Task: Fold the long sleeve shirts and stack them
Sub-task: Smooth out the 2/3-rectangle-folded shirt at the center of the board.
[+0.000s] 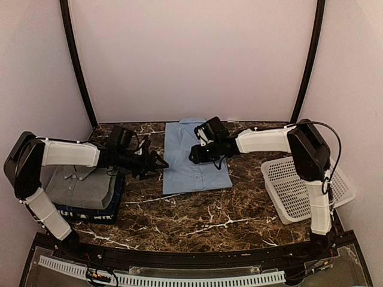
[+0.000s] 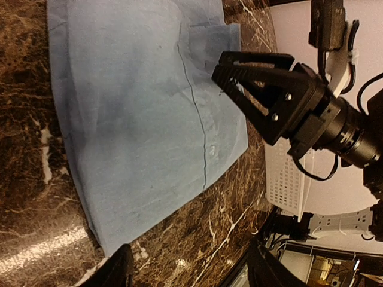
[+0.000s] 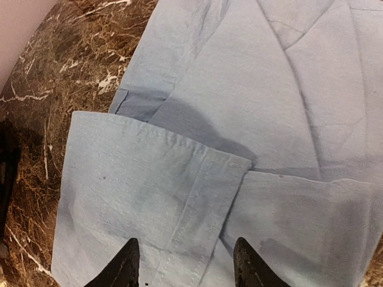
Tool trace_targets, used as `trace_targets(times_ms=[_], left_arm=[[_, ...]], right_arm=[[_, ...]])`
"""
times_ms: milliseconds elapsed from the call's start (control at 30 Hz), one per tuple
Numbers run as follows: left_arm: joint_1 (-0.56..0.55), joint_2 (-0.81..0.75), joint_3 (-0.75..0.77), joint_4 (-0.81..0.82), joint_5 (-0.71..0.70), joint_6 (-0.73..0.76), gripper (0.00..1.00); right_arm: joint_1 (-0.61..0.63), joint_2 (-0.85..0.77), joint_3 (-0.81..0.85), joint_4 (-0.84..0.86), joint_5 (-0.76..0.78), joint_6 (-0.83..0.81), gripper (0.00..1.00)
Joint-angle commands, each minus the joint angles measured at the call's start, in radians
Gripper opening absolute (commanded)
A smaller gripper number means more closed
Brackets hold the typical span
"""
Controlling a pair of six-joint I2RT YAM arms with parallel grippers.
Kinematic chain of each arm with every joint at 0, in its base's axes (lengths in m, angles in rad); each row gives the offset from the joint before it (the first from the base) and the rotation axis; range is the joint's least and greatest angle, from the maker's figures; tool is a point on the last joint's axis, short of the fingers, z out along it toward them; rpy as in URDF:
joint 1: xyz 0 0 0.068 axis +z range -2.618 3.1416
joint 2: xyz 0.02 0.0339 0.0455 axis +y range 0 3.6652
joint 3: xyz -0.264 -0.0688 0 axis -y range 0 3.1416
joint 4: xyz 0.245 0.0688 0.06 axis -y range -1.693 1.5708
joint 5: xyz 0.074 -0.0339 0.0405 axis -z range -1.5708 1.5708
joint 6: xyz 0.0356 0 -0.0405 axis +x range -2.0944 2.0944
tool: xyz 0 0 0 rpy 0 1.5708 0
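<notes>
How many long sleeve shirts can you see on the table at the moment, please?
3. A light blue shirt lies folded in the middle; a grey shirt sits on a dark navy shirt at the left. Others could be hidden under that pile.

**Blue, grey and navy on veined marble**

The light blue shirt (image 1: 196, 158) is plain, with matching blue stitching. The grey shirt (image 1: 81, 185) lies over the dark navy shirt (image 1: 90, 213) (white lettering along its edge). The table (image 1: 209, 221) is dark brown marble veined in white. The basket (image 1: 293, 191) is white lattice. The left arm (image 1: 69, 153) and right arm (image 1: 263, 141) are white with black joints.
</notes>
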Motion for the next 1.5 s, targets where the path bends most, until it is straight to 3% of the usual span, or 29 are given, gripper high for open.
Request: trace_targets(times_ms=[0,100,500,733,1067,1267,1467], left_arm=[[-0.070,0.017,0.016,0.009,-0.001,0.034,0.61],[-0.099,0.053,0.046,0.022,-0.014,0.021,0.59],[-0.109,0.149,0.092,0.005,-0.067,0.013,0.54],[-0.109,0.168,0.092,0.002,-0.083,0.011,0.54],[-0.117,0.216,0.082,-0.018,-0.108,0.000,0.54],[-0.120,0.235,0.071,-0.025,-0.114,-0.005,0.53],[-0.120,0.243,0.067,-0.025,-0.115,-0.003,0.53]], right_arm=[[-0.060,-0.109,-0.064,0.041,0.029,0.007,0.49],[-0.101,-0.116,-0.068,0.030,0.026,-0.024,0.46],[-0.169,-0.003,0.020,-0.036,-0.021,-0.162,0.47],[-0.176,0.028,0.032,-0.042,-0.034,-0.141,0.37],[-0.176,-0.070,-0.053,0.027,-0.017,-0.101,0.00],[-0.180,-0.154,-0.148,0.076,0.059,-0.078,0.00],[-0.196,-0.132,-0.154,0.077,0.072,-0.065,0.00]])
